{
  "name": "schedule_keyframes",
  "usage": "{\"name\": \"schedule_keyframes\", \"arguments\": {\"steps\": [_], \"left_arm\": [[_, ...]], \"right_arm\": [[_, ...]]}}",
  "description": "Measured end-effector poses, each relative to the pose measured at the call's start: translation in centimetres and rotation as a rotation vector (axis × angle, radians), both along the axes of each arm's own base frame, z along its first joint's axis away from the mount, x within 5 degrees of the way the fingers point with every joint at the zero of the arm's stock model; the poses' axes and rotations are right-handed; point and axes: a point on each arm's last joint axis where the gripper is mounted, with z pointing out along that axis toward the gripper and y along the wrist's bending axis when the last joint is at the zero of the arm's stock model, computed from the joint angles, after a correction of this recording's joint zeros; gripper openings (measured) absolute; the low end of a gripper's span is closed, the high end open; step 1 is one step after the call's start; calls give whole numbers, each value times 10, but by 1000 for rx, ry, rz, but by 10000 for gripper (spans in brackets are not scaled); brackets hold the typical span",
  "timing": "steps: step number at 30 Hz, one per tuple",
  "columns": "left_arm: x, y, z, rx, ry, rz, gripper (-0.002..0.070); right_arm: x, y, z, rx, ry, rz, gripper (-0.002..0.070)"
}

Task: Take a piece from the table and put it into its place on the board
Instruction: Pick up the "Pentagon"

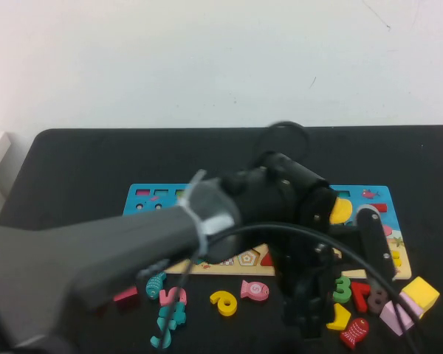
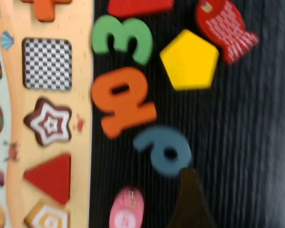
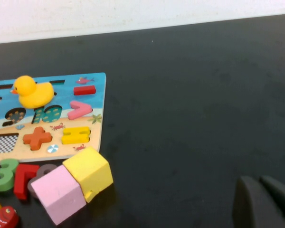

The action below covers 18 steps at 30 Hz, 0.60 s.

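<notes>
The yellow pentagon piece (image 2: 189,59) lies flat on the black table (image 2: 247,142), between a red fish (image 2: 226,28) and a green 3 (image 2: 121,40). It also shows in the high view (image 1: 340,318) in front of the board's right end. The board (image 1: 144,193) lies across the table's middle, and its sandy edge shows in the left wrist view (image 2: 80,95). My left gripper (image 1: 310,321) hangs over the loose pieces near the pentagon. It looks open and empty, and only one fingertip (image 2: 187,194) shows. My right gripper (image 3: 263,204) is shut and empty over bare table right of the board.
A yellow cube (image 1: 422,292) and a pink cube (image 1: 396,317) sit by the board's right front corner. An orange 4 (image 2: 121,102), a blue 9 (image 2: 164,149), a yellow 6 (image 1: 224,302), a pink fish (image 1: 255,290) and teal pieces (image 1: 166,324) lie before the board. A rubber duck (image 3: 33,91) stands on it.
</notes>
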Motion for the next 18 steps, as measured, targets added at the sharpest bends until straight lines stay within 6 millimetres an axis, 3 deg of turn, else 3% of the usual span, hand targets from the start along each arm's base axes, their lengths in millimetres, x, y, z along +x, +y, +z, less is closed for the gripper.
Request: {"name": "schedule_keyframes", "arguments": {"steps": [9,18], "left_arm": [[12,-32,-41,-13,39,26,441],[17,-41,-61,-33,20,13,441]], "right_arm": [[0,0,0,0,0,0,19],[0,0,0,0,0,0,19]]}}
